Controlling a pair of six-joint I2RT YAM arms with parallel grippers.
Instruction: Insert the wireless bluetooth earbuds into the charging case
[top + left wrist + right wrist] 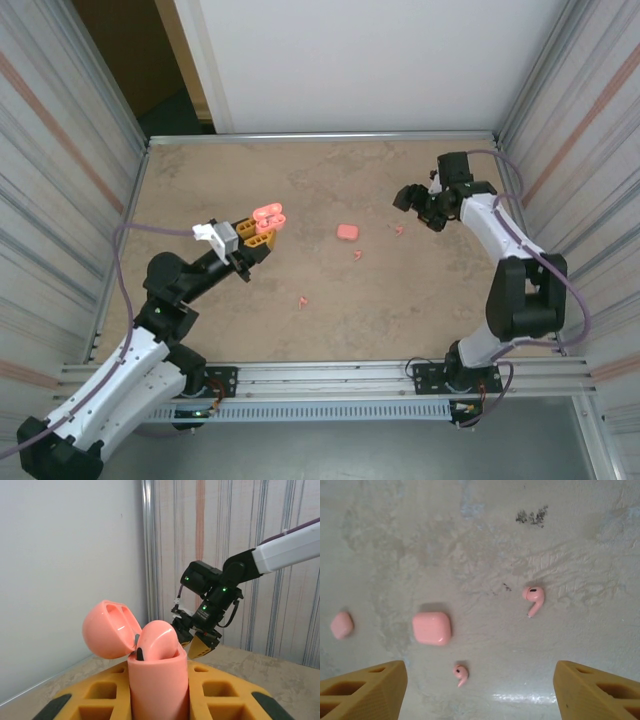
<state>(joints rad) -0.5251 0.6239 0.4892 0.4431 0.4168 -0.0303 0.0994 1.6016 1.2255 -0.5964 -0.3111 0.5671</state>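
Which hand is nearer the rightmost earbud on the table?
Right. The right hand hovers just beyond the earbud; the left hand, shut on the open case, is far to its left.

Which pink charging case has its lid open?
The charging case in the left gripper, with its lid flipped back. The other case, lying flat on the table, is closed.

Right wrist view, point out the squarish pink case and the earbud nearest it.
squarish pink case [431, 628], right wrist view, centre of its top.
earbud nearest it [459, 670], right wrist view, its rounded head.

Open pink charging case [159, 682] upright, seemingly tight, in left pincer [159, 700]
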